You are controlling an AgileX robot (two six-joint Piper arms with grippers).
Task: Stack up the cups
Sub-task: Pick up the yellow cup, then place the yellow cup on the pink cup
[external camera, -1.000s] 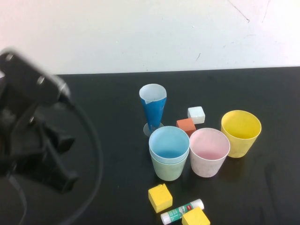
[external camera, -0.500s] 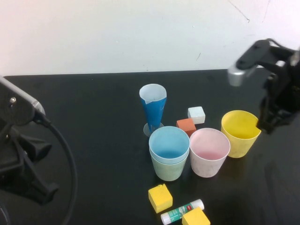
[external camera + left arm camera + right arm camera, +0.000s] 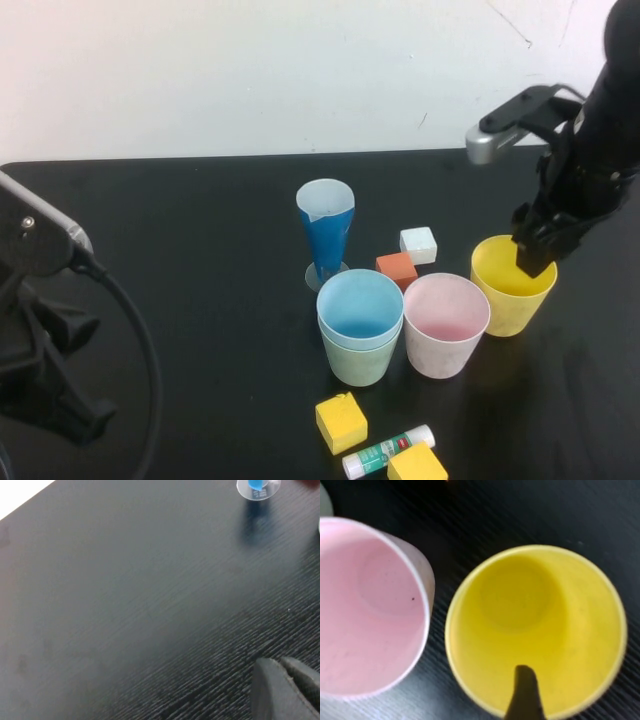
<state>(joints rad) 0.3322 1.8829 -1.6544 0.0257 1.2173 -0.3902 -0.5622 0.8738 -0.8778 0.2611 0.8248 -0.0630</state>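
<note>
The light blue cup (image 3: pixel 360 303) sits nested in the green cup (image 3: pixel 360 365) at mid table. Just to their right stands the pink cup (image 3: pixel 446 325) (image 3: pixel 365 610), and the yellow cup (image 3: pixel 513 290) (image 3: pixel 535 625) is right of that; both are upright and empty. My right gripper (image 3: pixel 534 256) hangs over the yellow cup's far right rim, open. One dark finger (image 3: pixel 522 692) shows above the cup's inside near the rim; the other finger is out of view. My left gripper (image 3: pixel 276 664) is shut on nothing, well above bare table at the far left.
A tall dark-blue cone glass (image 3: pixel 326 230) (image 3: pixel 258 486) stands behind the stacked pair. An orange block (image 3: pixel 397 267) and a white block (image 3: pixel 419 244) lie behind the pink cup. Two yellow blocks (image 3: pixel 341 421) (image 3: pixel 417 464) and a glue stick (image 3: pixel 389 450) lie near the front edge. The left arm (image 3: pixel 40 330) fills the left side.
The right arm came in from the right and settled over the yellow cup, and its gripper opened. The left arm drew back to the left and lower.
</note>
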